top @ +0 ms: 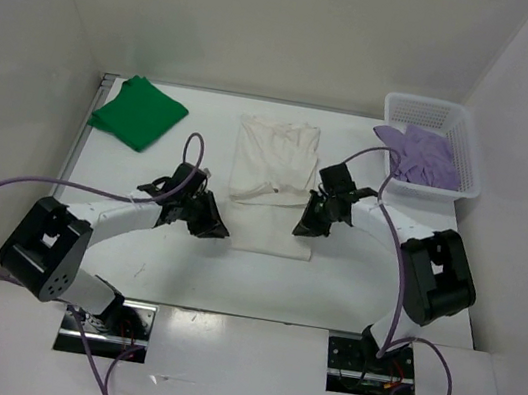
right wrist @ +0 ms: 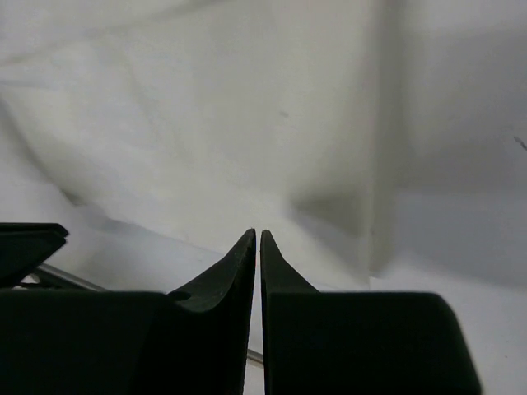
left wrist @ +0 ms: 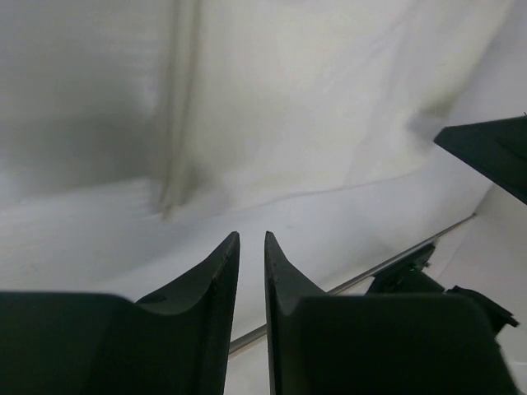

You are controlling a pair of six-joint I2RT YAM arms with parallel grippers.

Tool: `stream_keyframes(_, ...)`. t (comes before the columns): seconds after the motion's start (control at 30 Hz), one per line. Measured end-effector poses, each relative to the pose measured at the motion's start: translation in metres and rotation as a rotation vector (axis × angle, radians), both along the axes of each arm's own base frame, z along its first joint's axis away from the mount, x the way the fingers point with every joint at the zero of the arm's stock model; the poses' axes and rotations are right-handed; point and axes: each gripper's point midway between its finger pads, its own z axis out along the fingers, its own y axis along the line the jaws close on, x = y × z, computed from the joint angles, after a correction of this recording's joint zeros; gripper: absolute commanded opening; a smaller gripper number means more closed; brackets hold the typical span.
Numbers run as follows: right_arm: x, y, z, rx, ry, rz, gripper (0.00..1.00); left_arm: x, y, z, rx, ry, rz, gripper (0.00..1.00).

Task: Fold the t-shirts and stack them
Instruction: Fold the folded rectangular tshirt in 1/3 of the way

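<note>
Three t-shirts lie in the top view. One green shirt (top: 139, 113) is folded at the table's (top: 260, 283) far left. One white shirt (top: 270, 173) lies flat mid-table. One lavender shirt (top: 418, 154) is bunched in the single basket (top: 460, 117), spilling over its left rim. The left tool (top: 218, 227) is slightly spread and empty. The right tool (top: 302, 227) is parted by a hairline slit, pinching nothing visible. They hover near the white shirt's lower corners.
</note>
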Motion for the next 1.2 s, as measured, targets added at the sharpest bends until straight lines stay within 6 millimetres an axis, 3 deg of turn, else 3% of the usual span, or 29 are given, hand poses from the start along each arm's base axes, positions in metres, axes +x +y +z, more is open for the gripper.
stream_keyframes(0.1, 0.028, 0.016, 0.028, 0.036, -0.087, 0.019, 0.08, 0.019, -0.01, 0.024, -0.037, -0.065, 0.0, 0.25)
stream_keyframes(0.2, 0.05, 0.039, 0.042, 0.069, -0.147, 0.058, 0.05, 0.033, -0.021, 0.033, -0.07, -0.096, -0.01, 0.25)
stream_keyframes(0.37, 0.063, 0.067, 0.018, 0.065, -0.117, 0.107, 0.0, 0.037, -0.036, 0.013, -0.066, -0.055, -0.042, 0.25)
stream_keyframes(0.57, 0.06, 0.089, -0.019, 0.045, -0.049, 0.149, 0.0, 0.021, -0.055, -0.014, -0.052, 0.015, -0.093, 0.25)
stream_keyframes(0.7, 0.078, 0.097, -0.016, 0.041, -0.1, 0.138, 0.0, 0.013, -0.06, -0.02, -0.031, 0.026, -0.116, 0.25)
stream_keyframes(0.9, 0.11, 0.092, -0.014, -0.027, -0.212, 0.073, 0.0, 0.007, -0.052, -0.028, -0.023, 0.017, -0.102, 0.25)
stream_keyframes(1.07, 0.149, 0.097, -0.005, -0.068, -0.301, 0.021, 0.0, 0.003, -0.047, -0.028, -0.016, 0.007, -0.097, 0.25)
stream_keyframes(1.2, 0.189, 0.105, 0.019, -0.08, -0.406, -0.024, 0.0, -0.003, -0.04, -0.029, 0.008, 0.025, -0.087, 0.25)
